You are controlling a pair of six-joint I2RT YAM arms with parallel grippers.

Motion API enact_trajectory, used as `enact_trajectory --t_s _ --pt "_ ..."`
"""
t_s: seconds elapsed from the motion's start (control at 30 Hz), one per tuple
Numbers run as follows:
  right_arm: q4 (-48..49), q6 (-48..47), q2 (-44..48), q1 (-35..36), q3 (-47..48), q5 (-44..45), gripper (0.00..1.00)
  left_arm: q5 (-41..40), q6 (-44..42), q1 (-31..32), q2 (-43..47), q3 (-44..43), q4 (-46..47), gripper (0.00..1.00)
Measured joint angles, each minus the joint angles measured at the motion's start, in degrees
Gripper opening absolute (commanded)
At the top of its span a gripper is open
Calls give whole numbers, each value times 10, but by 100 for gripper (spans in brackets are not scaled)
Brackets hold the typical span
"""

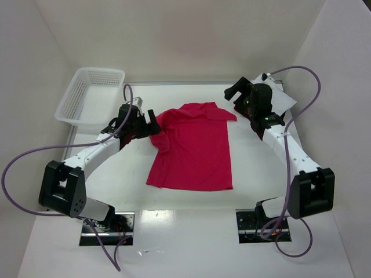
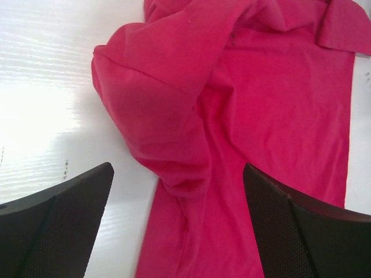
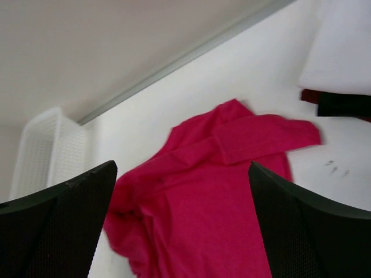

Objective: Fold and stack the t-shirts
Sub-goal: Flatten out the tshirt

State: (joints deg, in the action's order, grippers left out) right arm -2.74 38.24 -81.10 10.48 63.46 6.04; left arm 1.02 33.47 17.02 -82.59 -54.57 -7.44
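My black left gripper and right gripper are wide open (nothing held), so the bunched sleeve on that crimson cloth t-shirt might fold crooked.

No legible text, label, brand or number anywhere.

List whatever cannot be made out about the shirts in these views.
- Top view: white shirt mostly hidden behind the right arm.
- Right wrist view: dark shirt and the white one cut off by the right edge.
- Left wrist view: red shirt runs off the bottom edge.
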Motion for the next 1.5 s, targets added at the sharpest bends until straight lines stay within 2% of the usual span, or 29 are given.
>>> enact_trajectory --t_s 0.07,0.23,0.4,0.5,0.53,0.67,0.7,0.73,0.77,0.8,0.83,0.87,0.93,1.03,1.2,1.5 --pt "3 -1 38 22 -1 -9 99 12 0 0 7 5 7 100" --pt "14 -2 38 58 -15 -25 99 25 -6 0 -41 -10 16 100" --pt "17 -10 -28 61 -28 -27 99 16 -14 0 -154 -31 21 100" --pt "17 -23 -91 61 -27 -26 99 1 -4 0 -184 -42 29 93" --pt "18 -26 -104 61 -27 -26 99 -8 -1 0 -189 -52 32 87" --pt "25 -32 -141 61 -10 -24 99 -46 11 -1 -206 -77 40 74" --pt "30 -32 -156 61 -1 -23 99 -53 12 -1 -206 -78 41 65" --pt "32 -32 -166 61 4 -24 99 -57 15 -3 -206 -79 42 60" --pt "32 -32 -173 61 10 -22 99 -61 17 -5 -207 -82 42 43" --pt "33 -32 -186 61 24 -19 99 -64 14 -8 -211 -90 39 35" --pt "37 -33 -204 61 40 -17 99 -66 12 -11 -216 -99 40 17" --pt "39 -33 -212 61 46 -17 99 -70 13 -13 -221 -109 42 17" --pt "42 -34 -241 58 70 -12 99 -76 12 -20 -234 -137 41 2" --pt "45 -34 -276 57 93 -7 99 -95 8 -23 -236 -154 31 1" --pt "44 -34 -318 53 122 -5 92 -166 -18 -24 -232 -192 5 0" --pt "41 -37 -356 44 182 -7 93 -309 -67 -26 -229 -277 -10 0"
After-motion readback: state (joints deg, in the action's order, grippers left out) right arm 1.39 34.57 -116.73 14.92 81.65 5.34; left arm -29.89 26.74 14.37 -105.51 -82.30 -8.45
